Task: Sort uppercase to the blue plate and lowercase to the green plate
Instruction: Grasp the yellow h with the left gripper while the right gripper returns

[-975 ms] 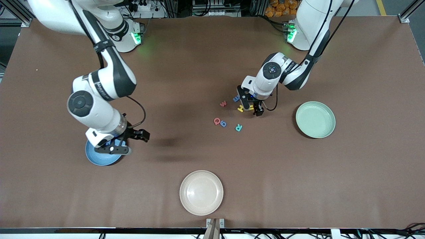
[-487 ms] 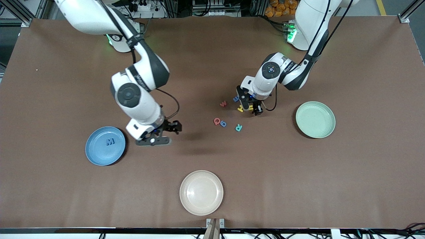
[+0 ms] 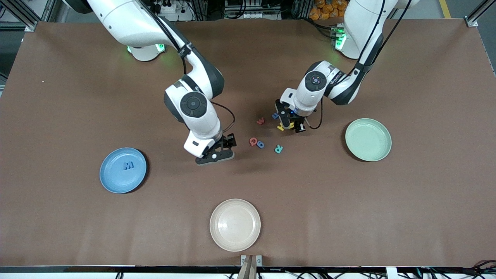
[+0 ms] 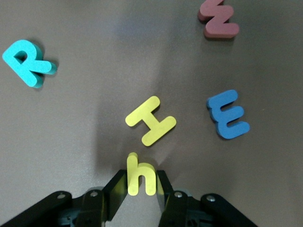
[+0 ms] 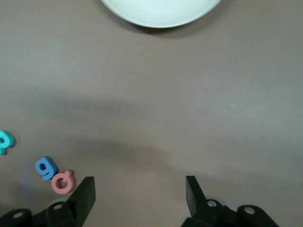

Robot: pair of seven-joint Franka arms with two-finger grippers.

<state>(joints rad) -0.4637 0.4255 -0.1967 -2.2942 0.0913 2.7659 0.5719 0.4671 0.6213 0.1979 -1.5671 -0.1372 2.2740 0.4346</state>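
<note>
My left gripper (image 4: 140, 177) is shut on the yellow lowercase h (image 4: 140, 176), low over the table, one finger on each side of it. Beside it lie the yellow H (image 4: 150, 120), a blue e-shaped letter (image 4: 228, 114), the red w (image 4: 218, 21) and the teal R (image 4: 28, 62). My right gripper (image 3: 224, 150) hangs open and holds nothing, beside the red Q (image 5: 62, 182) and the blue q (image 5: 46, 168). The blue plate (image 3: 112, 178) holds a blue M (image 3: 128, 166). Nothing lies in the green plate (image 3: 368, 139).
A cream plate (image 3: 235, 224) sits near the table's front edge, nearer to the front camera than the letters. The green plate is toward the left arm's end of the table, the blue plate toward the right arm's end. Both arms are close around the letter cluster.
My right arm swung from over the blue plate to the letters, leaving the blue M on the plate. My left gripper closed on the yellow h.
</note>
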